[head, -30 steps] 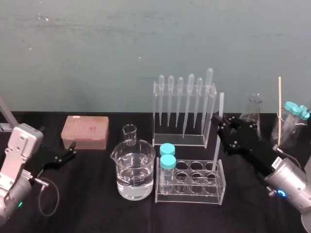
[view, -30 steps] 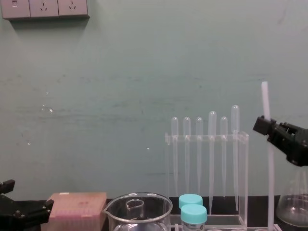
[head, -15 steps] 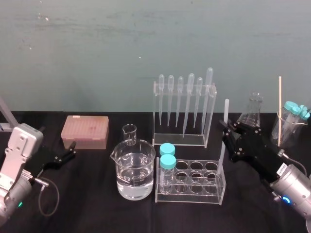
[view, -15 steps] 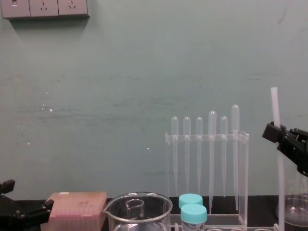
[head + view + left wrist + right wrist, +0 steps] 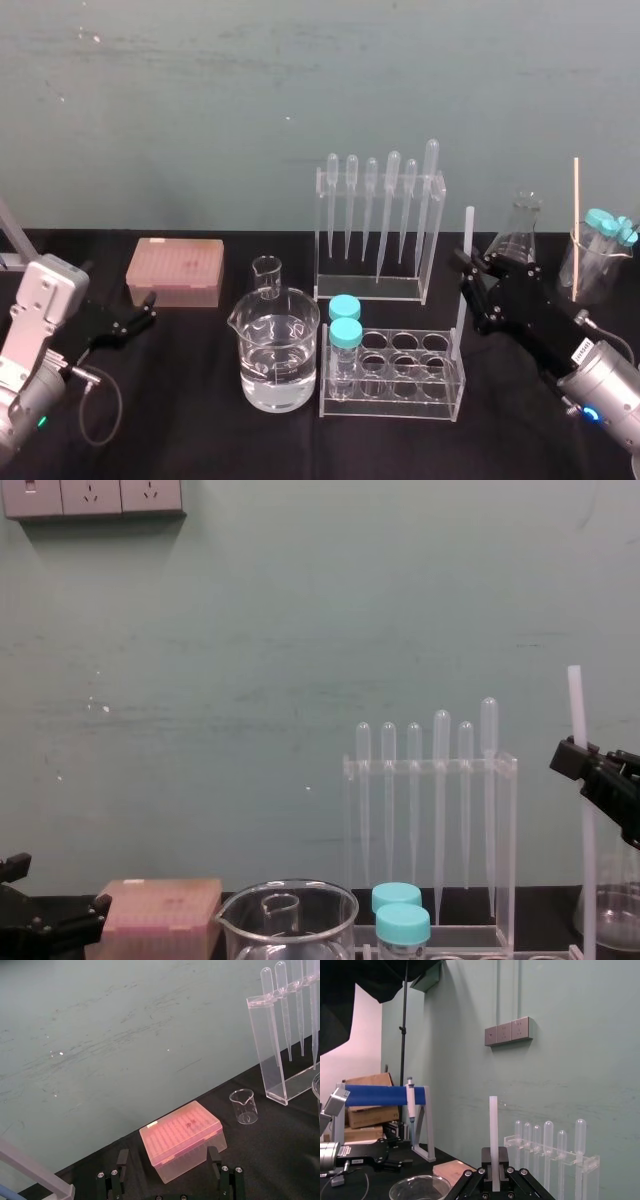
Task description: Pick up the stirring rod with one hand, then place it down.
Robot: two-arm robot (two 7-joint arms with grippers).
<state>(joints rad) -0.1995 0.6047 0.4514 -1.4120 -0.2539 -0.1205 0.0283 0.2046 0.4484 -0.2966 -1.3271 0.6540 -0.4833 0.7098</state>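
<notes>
The stirring rod [image 5: 466, 235] is a thin translucent-white stick held almost upright. My right gripper [image 5: 465, 272] is shut on its middle, at the right end of the test-tube rack [image 5: 392, 398]. In the chest view the rod [image 5: 577, 705] rises above the right gripper [image 5: 578, 760] at the right edge. The right wrist view shows the rod [image 5: 493, 1130] standing up from between the closed fingers [image 5: 486, 1172]. Its lower end reaches down by the rack's right end; whether it touches anything I cannot tell. My left gripper [image 5: 148, 308] rests open at the far left, near the pink box.
A water-filled beaker [image 5: 278, 350] and a small beaker [image 5: 266, 275] stand left of the rack, which holds two blue-capped tubes [image 5: 345, 330]. The pipette stand [image 5: 378, 230] is behind. A flask [image 5: 520, 230] and a beaker of capped tubes [image 5: 598, 262] sit right. The pink tip box [image 5: 175, 270] lies left.
My right gripper has carried the rod to the right and slightly lower, away from the pipette stand, with little movement in the last half second. The left arm has not moved.
</notes>
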